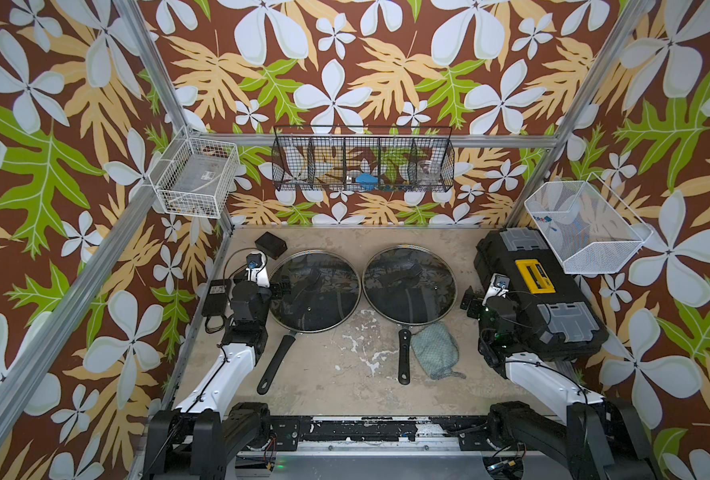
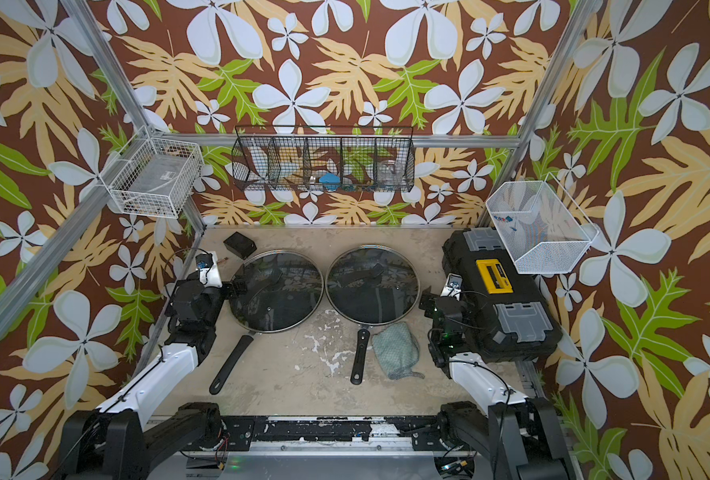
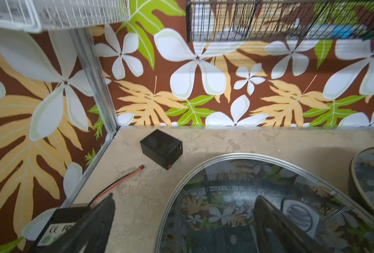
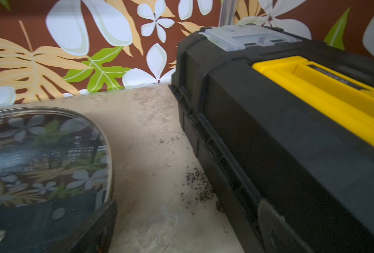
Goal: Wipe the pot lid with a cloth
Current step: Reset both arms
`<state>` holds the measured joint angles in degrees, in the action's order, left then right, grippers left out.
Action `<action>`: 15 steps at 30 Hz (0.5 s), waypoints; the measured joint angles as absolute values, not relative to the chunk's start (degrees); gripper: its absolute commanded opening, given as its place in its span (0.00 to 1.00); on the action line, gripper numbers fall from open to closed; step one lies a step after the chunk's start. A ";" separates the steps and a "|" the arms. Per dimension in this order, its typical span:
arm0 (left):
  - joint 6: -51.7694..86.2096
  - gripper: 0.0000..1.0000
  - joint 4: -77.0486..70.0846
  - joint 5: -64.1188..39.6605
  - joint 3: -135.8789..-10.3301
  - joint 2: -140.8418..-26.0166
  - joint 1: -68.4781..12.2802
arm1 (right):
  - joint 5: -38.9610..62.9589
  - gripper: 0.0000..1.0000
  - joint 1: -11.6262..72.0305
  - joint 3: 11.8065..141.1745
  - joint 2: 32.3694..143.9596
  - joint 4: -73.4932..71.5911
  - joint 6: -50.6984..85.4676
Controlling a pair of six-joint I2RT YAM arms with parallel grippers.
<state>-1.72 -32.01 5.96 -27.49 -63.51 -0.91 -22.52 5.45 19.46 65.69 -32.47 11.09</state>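
Scuffed beige tabletop [image 1: 336,386] boxed in by brown floral wallpaper in both top views. Carries two frying pans side by side at the middle, each capped: left glass lid [image 1: 316,291] and right glass lid [image 1: 409,284], rims almost meeting, black pan handles pointing near. Pale teal cloth [image 1: 434,351] lying crumpled on the table just right of the right pan's handle [image 1: 404,355], its far edge at that pan's near rim, gripped by nothing. Left gripper [image 1: 280,289] at the left lid's left edge, fingers spread, empty. Right gripper [image 1: 469,301] between the right lid and the black-and-yellow toolbox [image 1: 536,291], likewise spread and empty, apart from the cloth. Small black box [image 1: 271,245] far left; power adapter [image 1: 216,297] beside the left arm. Hung on the walls: white wire basket [image 1: 197,176], black wire rack [image 1: 363,164], white mesh basket [image 1: 586,226].

Left wrist view: left gripper [image 3: 184,197] released, one finger over the power adapter [image 3: 57,227], the other over the left glass lid [image 3: 236,197], bare table between. Beyond, the black box [image 3: 162,147] and a red-and-black wire [image 3: 120,183]. Right glass lid [image 3: 370,175] only as a sliver at the edge.

Right wrist view: right gripper [image 4: 188,202] released, bare table with dark specks [image 4: 197,184] between the fingers. Right glass lid [image 4: 46,153] on one side, toolbox [image 4: 291,131] on the other; contact with either finger impossible to tell.
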 measured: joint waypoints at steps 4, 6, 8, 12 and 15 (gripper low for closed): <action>0.19 1.00 -38.70 7.60 -25.08 -66.67 -0.78 | -22.28 1.00 4.14 17.34 69.91 -39.53 10.13; 1.06 1.00 -42.46 8.21 -23.35 -67.13 -0.78 | -22.24 1.00 4.08 16.62 71.70 -43.46 9.43; 1.43 1.00 -45.41 8.80 -22.00 -67.31 -0.78 | -22.31 1.00 4.05 15.35 73.73 -48.38 7.97; 2.76 1.00 -51.57 10.57 -18.61 -67.53 -0.75 | -22.20 1.00 4.05 12.53 77.67 -58.92 6.35; 4.32 1.00 -56.45 11.09 -16.73 -68.64 -0.75 | -20.67 1.00 4.08 11.46 80.14 -63.92 5.63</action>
